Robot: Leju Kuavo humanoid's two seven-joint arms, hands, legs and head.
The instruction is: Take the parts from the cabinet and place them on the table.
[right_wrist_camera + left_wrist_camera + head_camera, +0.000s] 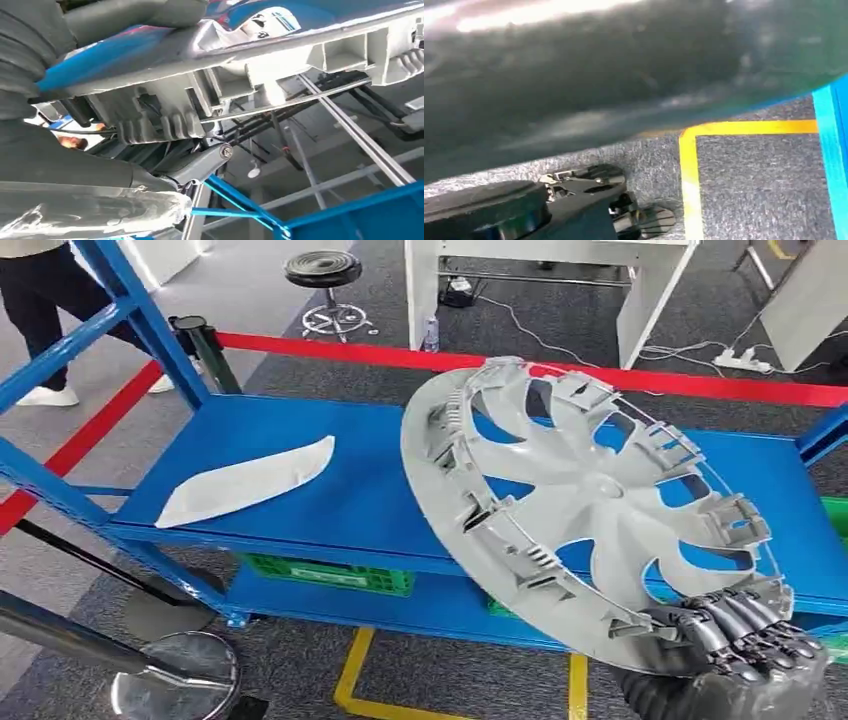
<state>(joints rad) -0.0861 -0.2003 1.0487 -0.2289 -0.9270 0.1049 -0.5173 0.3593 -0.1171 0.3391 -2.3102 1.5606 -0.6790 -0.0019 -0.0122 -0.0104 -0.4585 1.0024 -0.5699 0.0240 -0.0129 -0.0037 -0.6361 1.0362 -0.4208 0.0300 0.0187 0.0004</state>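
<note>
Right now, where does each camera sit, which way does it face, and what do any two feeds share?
Head view: high on the body, looking forward and down at the blue shelf; the right hand grips the tilted grey wheel cover.
Left wrist view: looks down at carpet and yellow floor tape; dark parts of the left hand show.
Right wrist view: close behind the right hand, looking up along the cover's ribbed rim.
Shared: head and right wrist views show the wheel cover and right hand.
</note>
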